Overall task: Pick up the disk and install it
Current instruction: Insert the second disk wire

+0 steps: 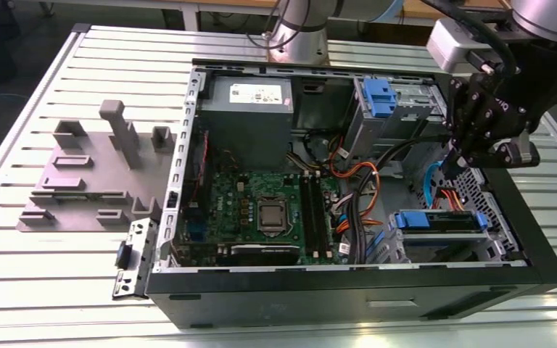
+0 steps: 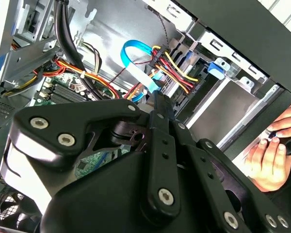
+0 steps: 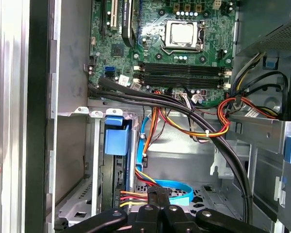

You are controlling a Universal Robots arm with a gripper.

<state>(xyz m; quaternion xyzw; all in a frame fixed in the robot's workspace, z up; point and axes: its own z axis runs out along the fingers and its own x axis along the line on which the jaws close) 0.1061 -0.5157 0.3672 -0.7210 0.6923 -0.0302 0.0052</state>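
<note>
In the exterior view, the disk [image 1: 440, 221] sits in the bay at lower right of the open case [image 1: 356, 286], long axis across the frame. The gripper [image 1: 479, 156] hangs just above it; whether its jaws are open I cannot tell.

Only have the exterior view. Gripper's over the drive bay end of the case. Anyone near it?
Observer: Yes. In the second wrist view a person's hand is at the outer edge of the case, beyond the gripper.
Operator: Where's the disk?
Observer: In the first wrist view the disk, told by its blue rail, stands upright in a bay slot, apart from the gripper.
Operator: Cables in the way?
Observer: In the first wrist view a blue flat cable and a red-yellow-black power lead lie just ahead of the gripper.
</note>
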